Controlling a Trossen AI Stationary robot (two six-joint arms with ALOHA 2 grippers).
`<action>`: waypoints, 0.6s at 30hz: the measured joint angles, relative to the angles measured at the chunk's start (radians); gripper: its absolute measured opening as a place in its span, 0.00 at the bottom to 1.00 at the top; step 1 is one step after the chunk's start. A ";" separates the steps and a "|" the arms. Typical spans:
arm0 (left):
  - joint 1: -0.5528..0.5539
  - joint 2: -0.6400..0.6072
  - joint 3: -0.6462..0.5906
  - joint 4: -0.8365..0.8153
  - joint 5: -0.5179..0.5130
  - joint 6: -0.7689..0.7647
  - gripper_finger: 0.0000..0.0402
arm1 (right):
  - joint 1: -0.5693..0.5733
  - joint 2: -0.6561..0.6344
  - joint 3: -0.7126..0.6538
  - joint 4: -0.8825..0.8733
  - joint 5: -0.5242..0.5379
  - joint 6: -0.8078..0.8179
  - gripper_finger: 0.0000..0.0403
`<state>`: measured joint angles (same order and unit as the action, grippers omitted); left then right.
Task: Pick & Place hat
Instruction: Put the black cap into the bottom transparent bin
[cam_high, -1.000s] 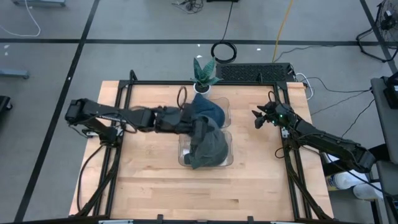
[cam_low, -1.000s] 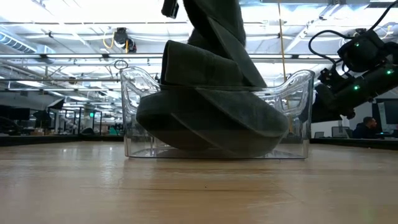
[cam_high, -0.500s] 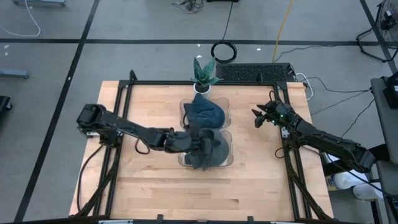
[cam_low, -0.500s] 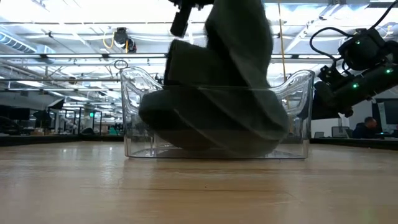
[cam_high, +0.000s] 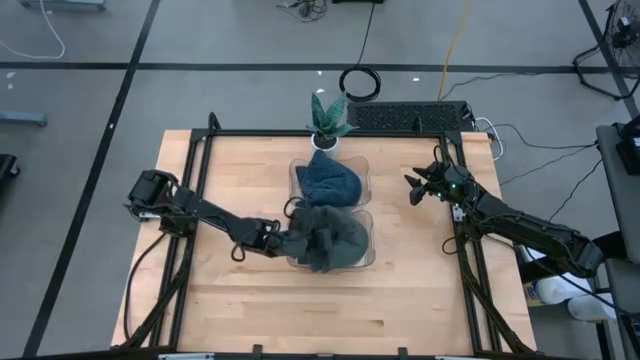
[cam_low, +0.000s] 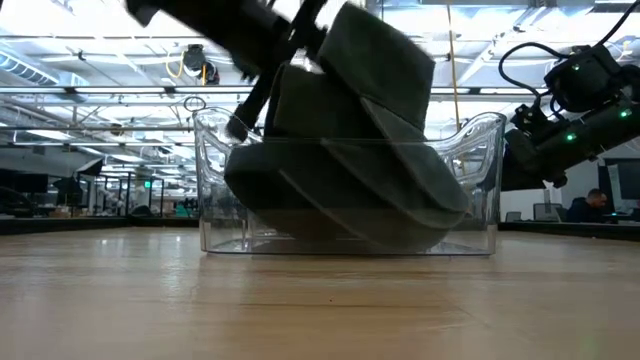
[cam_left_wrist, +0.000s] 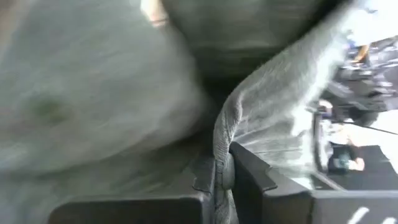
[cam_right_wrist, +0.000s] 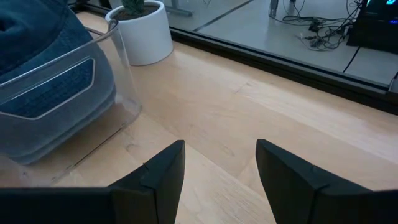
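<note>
A grey hat (cam_high: 342, 240) (cam_low: 350, 170) sits in the nearer of two clear bins (cam_low: 482, 200) at the table's middle. Its lower part lies on the bin's floor and its top stands above the rim. My left gripper (cam_high: 303, 240) (cam_left_wrist: 222, 180) reaches in from the table's left and is shut on the hat. A blue hat (cam_high: 330, 180) (cam_right_wrist: 37, 62) lies in the farther clear bin. My right gripper (cam_high: 412, 190) (cam_right_wrist: 221, 162) waits open at the table's right, touching nothing. My left gripper pinches a stitched edge of the grey hat's cloth (cam_left_wrist: 224, 134) between its two fingers. The fingers come from the table's left, slanting a little downward. The hat's lower part rests in the bin, while the gripped part is held up above the rim (cam_low: 330, 50).
A small potted plant (cam_high: 328, 118) (cam_right_wrist: 143, 31) stands just beyond the far bin. A black frame (cam_high: 200, 160) runs along the table's left, right and far edges. Bare wood lies left, right and in front of the bins.
My left gripper has gone down and toward the table's near edge, rolling as it went, and has stayed shut on the grey hat. The hat, which stood tall above the bin, has sunk lower into the near bin and tipped over.
</note>
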<state>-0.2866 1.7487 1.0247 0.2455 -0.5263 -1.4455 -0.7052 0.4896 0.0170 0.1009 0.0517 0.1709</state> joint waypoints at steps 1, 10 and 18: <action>-0.004 0.001 -0.016 -0.005 0.000 -0.018 0.07 | 0.000 0.000 0.000 0.000 0.000 0.000 0.46; 0.004 -0.002 -0.105 -0.064 0.054 -0.164 0.07 | 0.000 0.000 0.000 0.000 0.000 0.000 0.46; 0.030 -0.002 -0.106 -0.034 0.093 -0.130 0.13 | 0.000 0.000 0.000 0.000 0.000 0.000 0.46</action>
<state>-0.2564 1.7471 0.9183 0.2113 -0.4337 -1.5757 -0.7052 0.4896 0.0170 0.1009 0.0513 0.1707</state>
